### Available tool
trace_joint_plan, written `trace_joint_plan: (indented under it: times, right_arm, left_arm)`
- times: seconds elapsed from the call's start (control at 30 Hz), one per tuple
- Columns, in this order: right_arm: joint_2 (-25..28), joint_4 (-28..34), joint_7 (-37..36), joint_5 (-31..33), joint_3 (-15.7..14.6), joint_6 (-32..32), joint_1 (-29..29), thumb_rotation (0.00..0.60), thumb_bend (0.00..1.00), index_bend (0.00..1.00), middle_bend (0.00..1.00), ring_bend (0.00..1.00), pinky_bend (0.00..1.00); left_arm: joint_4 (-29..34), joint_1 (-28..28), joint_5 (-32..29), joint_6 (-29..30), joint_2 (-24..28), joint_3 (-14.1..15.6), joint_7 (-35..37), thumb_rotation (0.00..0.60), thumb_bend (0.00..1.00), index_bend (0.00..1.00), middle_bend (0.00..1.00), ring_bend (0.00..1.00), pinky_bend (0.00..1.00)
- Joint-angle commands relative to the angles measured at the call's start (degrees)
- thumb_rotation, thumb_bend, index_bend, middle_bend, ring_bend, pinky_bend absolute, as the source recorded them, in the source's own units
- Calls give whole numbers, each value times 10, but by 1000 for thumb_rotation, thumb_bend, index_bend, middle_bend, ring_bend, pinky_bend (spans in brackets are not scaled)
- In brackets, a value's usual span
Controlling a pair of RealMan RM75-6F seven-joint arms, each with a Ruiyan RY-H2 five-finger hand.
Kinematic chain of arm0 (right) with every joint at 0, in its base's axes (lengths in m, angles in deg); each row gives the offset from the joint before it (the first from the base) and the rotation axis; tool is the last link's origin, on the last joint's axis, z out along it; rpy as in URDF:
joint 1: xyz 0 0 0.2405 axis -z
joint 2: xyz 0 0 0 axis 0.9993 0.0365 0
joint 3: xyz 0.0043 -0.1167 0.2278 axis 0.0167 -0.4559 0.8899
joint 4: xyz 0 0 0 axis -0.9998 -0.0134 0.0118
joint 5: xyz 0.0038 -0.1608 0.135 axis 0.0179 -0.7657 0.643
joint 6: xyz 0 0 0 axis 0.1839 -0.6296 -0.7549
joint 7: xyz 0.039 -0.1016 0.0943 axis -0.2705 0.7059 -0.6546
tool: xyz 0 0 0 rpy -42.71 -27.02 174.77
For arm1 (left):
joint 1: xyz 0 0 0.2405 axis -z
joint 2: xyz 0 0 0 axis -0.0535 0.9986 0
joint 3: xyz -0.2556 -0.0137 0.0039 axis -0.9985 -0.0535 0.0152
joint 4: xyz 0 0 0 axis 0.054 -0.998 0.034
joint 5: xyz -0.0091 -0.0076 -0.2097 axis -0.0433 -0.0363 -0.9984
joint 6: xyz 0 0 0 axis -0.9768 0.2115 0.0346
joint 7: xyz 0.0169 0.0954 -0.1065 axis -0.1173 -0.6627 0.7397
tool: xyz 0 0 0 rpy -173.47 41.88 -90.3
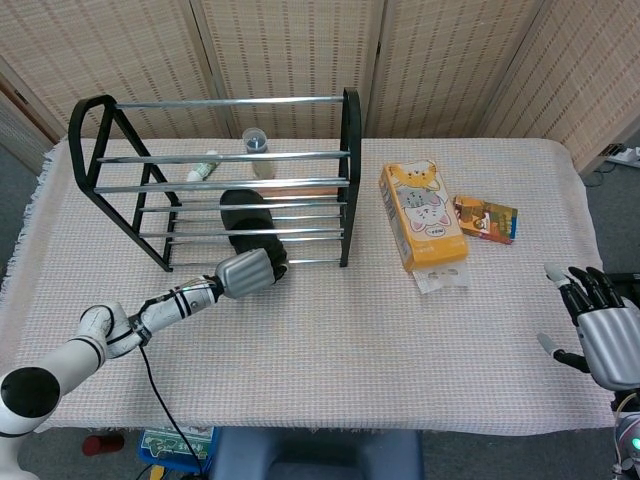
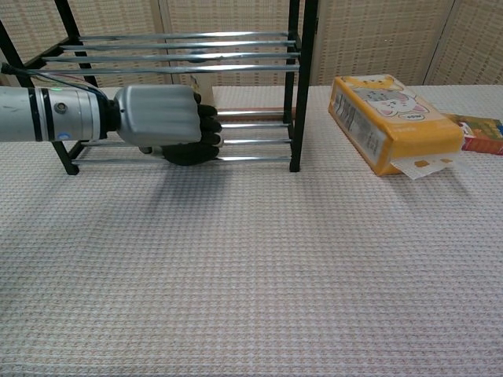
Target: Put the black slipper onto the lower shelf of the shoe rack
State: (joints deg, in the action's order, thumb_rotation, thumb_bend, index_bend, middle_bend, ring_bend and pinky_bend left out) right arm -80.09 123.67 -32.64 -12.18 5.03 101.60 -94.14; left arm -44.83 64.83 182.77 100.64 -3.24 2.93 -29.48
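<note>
The black slipper [image 1: 247,221] lies lengthwise on the lower rails of the black shoe rack [image 1: 349,150], toe end at the front edge. My left hand [image 1: 246,273] grips that toe end with its fingers curled over it. In the chest view the left hand [image 2: 161,115] covers most of the slipper [image 2: 193,155], which shows only below the knuckles, resting on the front rails of the rack [image 2: 302,78]. My right hand [image 1: 605,332] hovers open at the table's right edge, far from the rack, and is absent from the chest view.
An orange tissue box [image 1: 421,215] [image 2: 389,122] lies right of the rack, with a small colourful box [image 1: 485,218] [image 2: 481,133] beyond it. A capped cup [image 1: 256,141] and a white tube [image 1: 204,167] sit behind the rack's rails.
</note>
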Motion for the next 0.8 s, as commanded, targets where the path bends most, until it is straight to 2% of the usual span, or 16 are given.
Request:
trace_joint_plan:
  times: [0.03, 0.23, 0.43, 0.67, 0.8]
  right_arm:
    - [0, -1, -1, 0, 0, 0, 0, 600, 215, 0, 203, 152, 93]
    - [0, -1, -2, -3, 1, 0, -1, 600, 215, 0, 205, 152, 93]
    - [0, 0, -2, -5, 1, 3, 1, 600, 216, 0, 230, 152, 93]
    - [2, 3, 0, -9, 0, 8, 3, 600, 216, 0, 231, 152, 93]
    - [2, 4, 1, -11, 0, 9, 3, 600, 216, 0, 231, 152, 93]
  left_arm:
    - [0, -4, -7, -2, 0, -1, -7, 600, 228, 367, 242, 218, 485]
    - [39, -20, -48, -32, 12, -17, -72, 600, 228, 196, 161, 146, 469]
    - [110, -38, -90, -62, 39, -33, -148, 600, 228, 66, 33, 38, 390]
    - [166, -60, -115, -52, 62, -41, -192, 600, 229, 42, 0, 12, 372]
    - [191, -66, -118, -49, 68, -40, -213, 600, 228, 72, 0, 9, 368]
